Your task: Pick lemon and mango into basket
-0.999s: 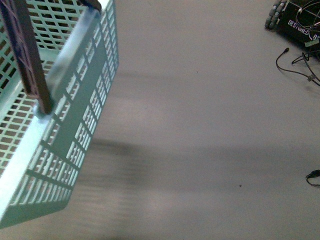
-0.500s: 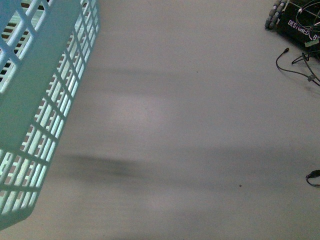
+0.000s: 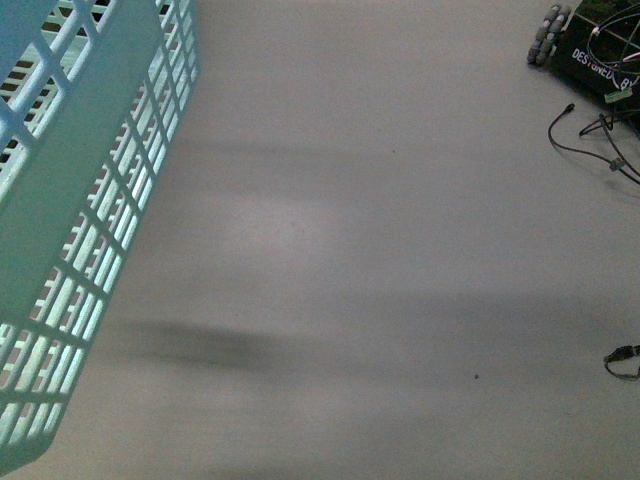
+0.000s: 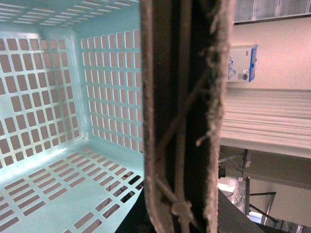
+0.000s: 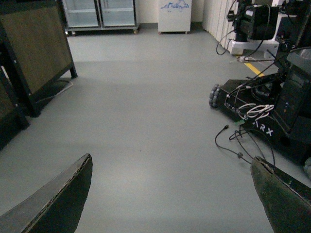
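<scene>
Brown ribbed handle (image 4: 165, 121) fills the middle of the left wrist view, very close to the lens, running the full height of the picture with a pale tie (image 4: 181, 209) knotted round it. A dark strip with a frayed edge lies against the handle. Whether that strip is a finger of the left gripper cannot be told, so neither its opening nor its hold can be confirmed. Behind the handle is the inside of the teal basket (image 4: 48, 97), with two slotted walls meeting at a corner above the slotted base; the rest of the interior is cut off or hidden by the handle. In the front view the basket sits to the robot's left, tilted. Its long slotted side runs from the lower left corner up to the top edge, so the long axis points away from the robot and leans slightly right. Only that one side shows, and the rim is out of frame. A blurred shadow (image 3: 205, 345) lies on the grey floor (image 3: 380, 250) just beside the basket; whether the basket touches the floor cannot be told. The right gripper (image 5: 172, 204) hangs over bare floor with its fingers (image 5: 63, 204) spread wide and nothing between them. Further off to the right stands a black wheeled base (image 5: 272, 121) trailing loose cables (image 3: 585, 140). Glass-fronted cabinets (image 5: 102, 14) line the far wall.
</scene>
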Controlling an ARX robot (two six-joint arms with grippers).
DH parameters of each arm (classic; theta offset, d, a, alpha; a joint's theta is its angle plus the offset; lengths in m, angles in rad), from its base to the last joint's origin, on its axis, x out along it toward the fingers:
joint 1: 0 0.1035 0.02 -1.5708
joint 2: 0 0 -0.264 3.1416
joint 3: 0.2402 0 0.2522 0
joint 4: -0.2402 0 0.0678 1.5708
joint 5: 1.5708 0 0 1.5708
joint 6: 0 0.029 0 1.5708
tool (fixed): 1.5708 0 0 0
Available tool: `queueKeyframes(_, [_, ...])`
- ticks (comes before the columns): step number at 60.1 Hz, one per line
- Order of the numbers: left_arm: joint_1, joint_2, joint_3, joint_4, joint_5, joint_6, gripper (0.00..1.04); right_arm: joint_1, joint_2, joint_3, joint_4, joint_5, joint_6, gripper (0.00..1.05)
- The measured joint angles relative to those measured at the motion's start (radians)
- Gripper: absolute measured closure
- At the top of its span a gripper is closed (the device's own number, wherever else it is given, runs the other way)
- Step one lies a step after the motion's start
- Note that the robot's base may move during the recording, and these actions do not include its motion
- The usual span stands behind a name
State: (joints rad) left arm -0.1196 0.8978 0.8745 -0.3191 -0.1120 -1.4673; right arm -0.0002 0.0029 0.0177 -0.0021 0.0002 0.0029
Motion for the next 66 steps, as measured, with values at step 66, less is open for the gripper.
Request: queueKeyframes(66, [0.000,0.000,0.000,0.000,0.000,0.000,0.99,0.000,0.000,0.000,0.000,0.000,0.000,0.09])
